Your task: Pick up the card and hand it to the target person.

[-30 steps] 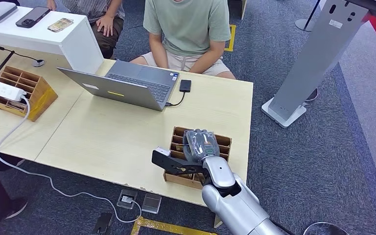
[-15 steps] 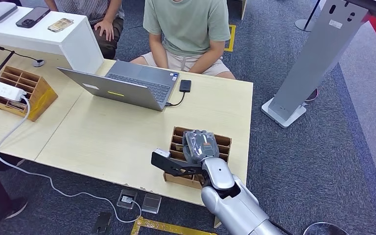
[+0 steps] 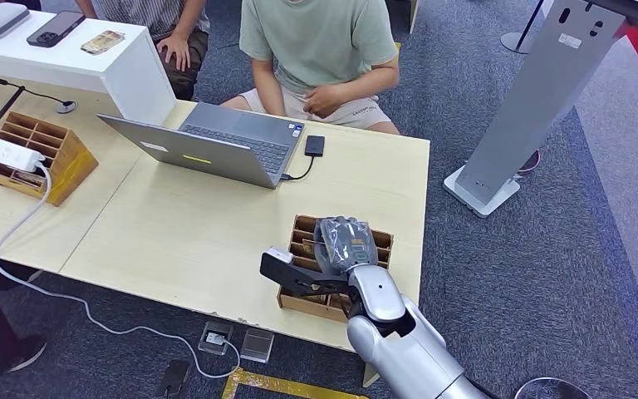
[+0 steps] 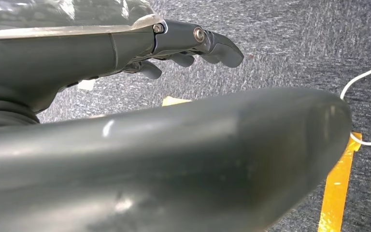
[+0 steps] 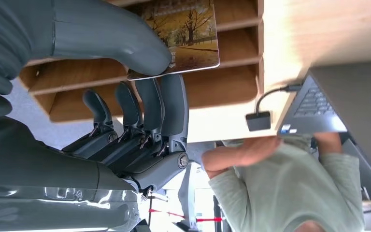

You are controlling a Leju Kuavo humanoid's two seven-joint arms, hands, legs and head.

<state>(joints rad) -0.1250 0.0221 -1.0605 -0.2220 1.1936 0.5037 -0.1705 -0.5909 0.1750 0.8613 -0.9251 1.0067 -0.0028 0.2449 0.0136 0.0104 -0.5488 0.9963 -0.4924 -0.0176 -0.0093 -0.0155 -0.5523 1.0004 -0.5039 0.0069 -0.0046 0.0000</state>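
card (image 5: pixel 188 36): a thin flat piece printed with autumn trees, standing in a slot of the wooden divider box (image 3: pixel 378 241) near the table's (image 3: pixel 199 233) front right corner.
handling: I judge it light, stiff and smooth-faced, likely to slide between pads; a pinch across both faces near the free edge, well clear of the slot walls, looks the safest hold.
right hand (image 5: pixel 140 87): thumb pressed on one face of the card, fingers (image 5: pixel 166 104) lined up beneath it; whether they touch the other face I cannot tell, so a firm grip is not certain.
left hand (image 4: pixel 174 48): hanging over the floor, fingers loosely curled, holding nothing.
target person (image 3: pixel 320 41): seated at the table's far edge, behind the laptop (image 3: pixel 208 145).
risk: the card may catch on a divider if lifted at a tilt.
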